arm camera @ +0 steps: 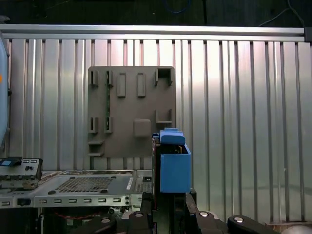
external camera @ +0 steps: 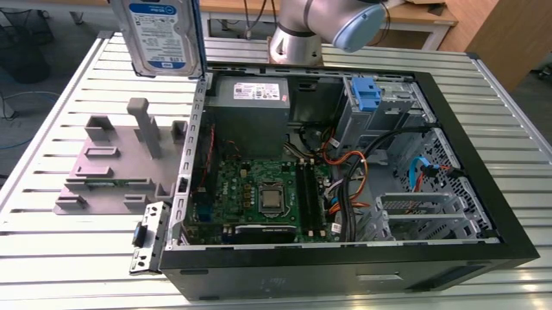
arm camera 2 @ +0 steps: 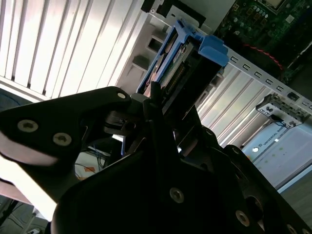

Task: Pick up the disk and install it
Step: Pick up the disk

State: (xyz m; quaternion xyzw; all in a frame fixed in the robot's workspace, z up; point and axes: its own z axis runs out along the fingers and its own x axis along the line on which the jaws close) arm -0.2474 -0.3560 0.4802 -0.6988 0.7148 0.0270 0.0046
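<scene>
In the second wrist view the tool (arm camera 2: 168, 100) is clamped shut on the disk (arm camera 2: 178, 58), gripping it by its blue carrier. Beyond it, the first wrist view shows a grey fixture plate (arm camera: 131, 112) lying on the slatted desk (arm camera: 234, 97). In the exterior view the open computer case (external camera: 345, 268) fills the lower right, and the disk (external camera: 159, 35) hangs upright at upper left.

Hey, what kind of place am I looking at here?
Probably a robotics lab or test bench for computer assembly: an open computer case lies on a slatted metal table, a grey fixture plate sits beside it, and a robot arm holds the disk up.
</scene>
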